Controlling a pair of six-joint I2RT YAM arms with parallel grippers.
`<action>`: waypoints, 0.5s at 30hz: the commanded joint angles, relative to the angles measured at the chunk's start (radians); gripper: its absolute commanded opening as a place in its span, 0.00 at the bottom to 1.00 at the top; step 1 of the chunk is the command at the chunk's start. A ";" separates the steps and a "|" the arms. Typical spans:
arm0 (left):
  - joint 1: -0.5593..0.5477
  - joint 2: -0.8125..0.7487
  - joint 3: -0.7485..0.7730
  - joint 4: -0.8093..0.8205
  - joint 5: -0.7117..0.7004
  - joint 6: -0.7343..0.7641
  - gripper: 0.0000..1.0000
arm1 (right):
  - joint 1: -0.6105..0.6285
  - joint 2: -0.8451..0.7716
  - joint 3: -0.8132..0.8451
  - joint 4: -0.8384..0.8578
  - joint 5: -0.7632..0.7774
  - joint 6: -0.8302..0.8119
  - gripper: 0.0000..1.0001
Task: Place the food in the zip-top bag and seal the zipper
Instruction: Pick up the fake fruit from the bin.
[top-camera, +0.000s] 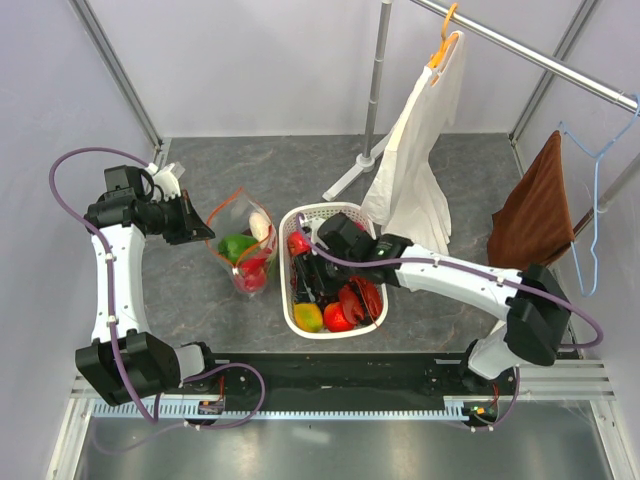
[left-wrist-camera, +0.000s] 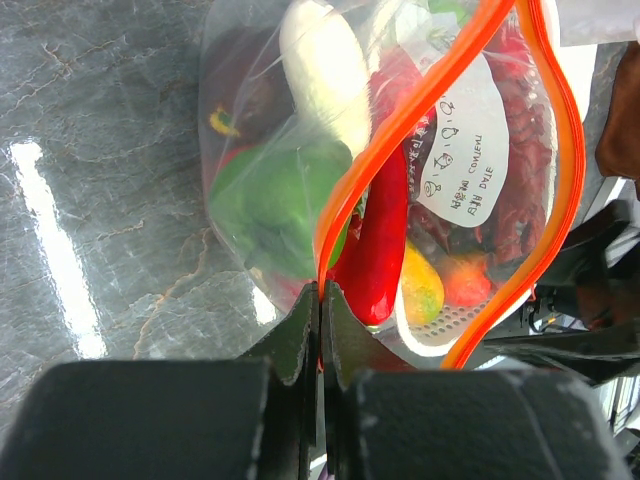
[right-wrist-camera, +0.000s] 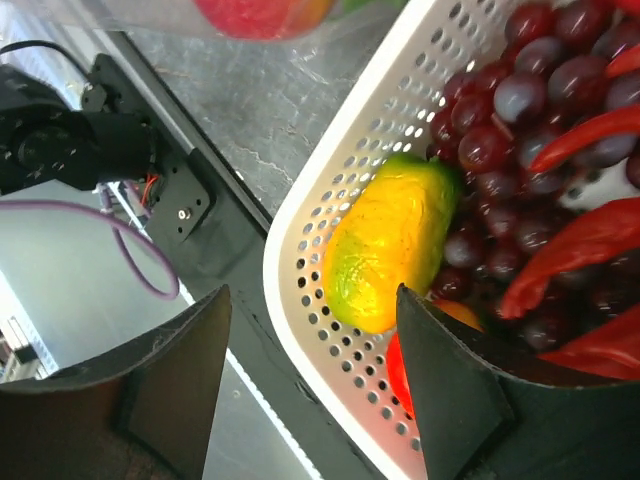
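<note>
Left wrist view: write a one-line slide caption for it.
Left hand pinched shut on the zipper of the clear bag, green pepper and white radish already inside.

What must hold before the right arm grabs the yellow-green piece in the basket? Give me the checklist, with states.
1. Left gripper shut on the zipper: ok.
2. Zip-top bag mouth held open: ok, the strips bow apart.
3. Right gripper open: ok.
4. Yellow-green piece between its fingers: not ok, it lies beyond the fingertips, off toward one.
5. Fingers clear of the basket rim: cannot tell.
</note>
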 joint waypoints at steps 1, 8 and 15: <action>-0.003 -0.003 0.032 0.038 0.007 -0.028 0.02 | 0.017 0.064 0.030 -0.017 0.150 0.156 0.75; -0.003 -0.005 0.012 0.043 0.016 -0.027 0.02 | 0.017 0.135 0.038 -0.014 0.130 0.191 0.71; -0.003 -0.003 0.003 0.057 0.024 -0.027 0.02 | 0.026 0.182 0.023 0.001 0.083 0.224 0.69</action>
